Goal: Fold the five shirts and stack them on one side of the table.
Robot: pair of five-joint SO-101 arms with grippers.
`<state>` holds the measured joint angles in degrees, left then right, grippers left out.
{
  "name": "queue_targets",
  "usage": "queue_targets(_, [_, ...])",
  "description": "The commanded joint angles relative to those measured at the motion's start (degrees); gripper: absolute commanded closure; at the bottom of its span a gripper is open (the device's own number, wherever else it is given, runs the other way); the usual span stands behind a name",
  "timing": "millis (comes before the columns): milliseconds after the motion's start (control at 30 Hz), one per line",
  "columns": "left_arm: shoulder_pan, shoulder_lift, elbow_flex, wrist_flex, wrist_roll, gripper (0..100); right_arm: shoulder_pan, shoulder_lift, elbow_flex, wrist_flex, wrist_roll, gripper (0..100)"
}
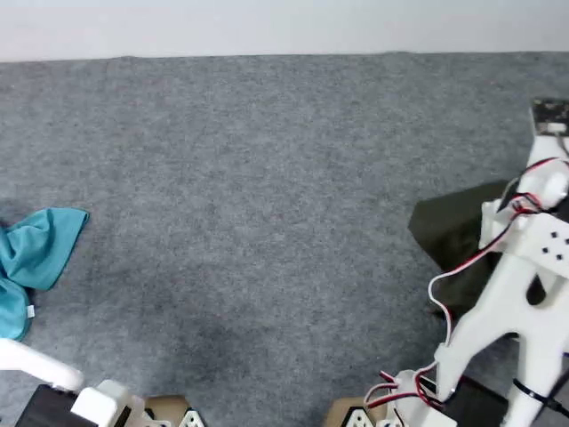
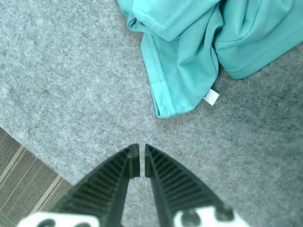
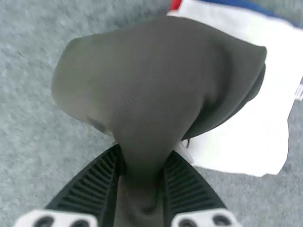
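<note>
At the table's left edge, the teal shirt (image 2: pixel 189 52) lies crumpled on grey felt (image 1: pixel 267 178), its small white tag (image 2: pixel 211 96) unreadable. The left gripper (image 2: pixel 140 161) hovers beside it, jaws closed on nothing. The right gripper (image 3: pixel 142 157) pinches a dark olive shirt (image 3: pixel 156 80) above a white shirt (image 3: pixel 246 127).

A teal shirt (image 1: pixel 40 245) lies crumpled at the left edge of the grey table (image 1: pixel 267 178). Well apart from it, a dark olive shirt (image 1: pixel 449 231) hangs from the right gripper at the right edge (partly hidden behind the white right arm (image 1: pixel 516 294) and its red-and-white wires). The left arm (image 1: pixel 36 363) shows at the near-left corner.
</note>
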<state>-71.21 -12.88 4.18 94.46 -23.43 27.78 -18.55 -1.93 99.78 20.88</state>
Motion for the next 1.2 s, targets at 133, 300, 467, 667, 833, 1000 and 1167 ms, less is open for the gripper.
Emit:
queue_targets(133, [1.76,-1.76,-0.13,-0.97,-0.44,97,6.64,-1.98,7.38,-9.89,5.1,99.1])
queue_targets(300, [3.52,-2.02,-0.13,-0.7,-0.44,97,9.36,-1.98,10.02,-17.19,8.18,99.1])
queue_targets(467, [3.6,-1.93,-0.13,-0.62,-0.44,97,11.82,-1.98,10.02,-21.76,11.52,99.1])
queue_targets(667, [3.6,-2.11,-0.13,-0.62,-0.44,97,14.46,2.68,9.76,-24.22,13.19,99.1])
queue_targets(833, [3.6,-2.11,-0.13,-0.62,-0.44,97,14.73,7.34,9.67,-24.92,13.27,98.6])
queue_targets(1000, [3.6,-1.93,-0.13,-0.62,-0.44,97,15.08,8.13,8.97,-25.19,13.01,83.1])
queue_targets(1167, [3.6,-1.93,-0.13,-0.62,-0.44,97,15.34,6.02,4.04,-24.75,13.1,61.4])
